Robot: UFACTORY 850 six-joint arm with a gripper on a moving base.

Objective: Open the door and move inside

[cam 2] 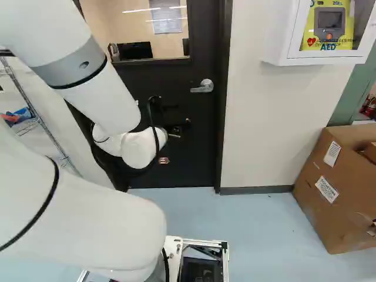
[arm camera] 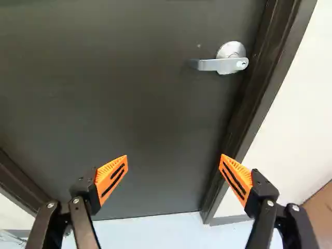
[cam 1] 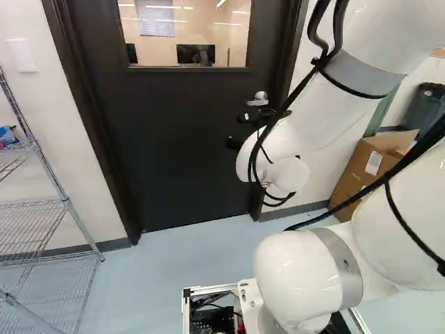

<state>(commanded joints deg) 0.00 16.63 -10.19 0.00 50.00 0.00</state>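
Note:
The gripper (cam 2: 176, 128) is partly hidden by the wrist in the right base view, in front of the dark door (cam 2: 200, 158) and lower than its silver lever handle (cam 2: 203, 87). In the wrist view the gripper (arm camera: 174, 158) stands open, its orange pads wide apart with door surface, door frame and white wall beyond them. There the handle (arm camera: 220, 64) lies ahead of the fingers, off toward the door frame (arm camera: 254, 88), touched by neither. The door is closed in its frame, with a window (cam 1: 185, 31) in its upper part.
A wire shelf rack (cam 1: 66, 202) stands left of the door. Right of it are a white wall (cam 2: 264, 129), a wall-mounted AED cabinet (cam 2: 320, 59) and cardboard boxes (cam 2: 338, 188). Pale blue floor (cam 2: 252, 226) lies ahead of the base.

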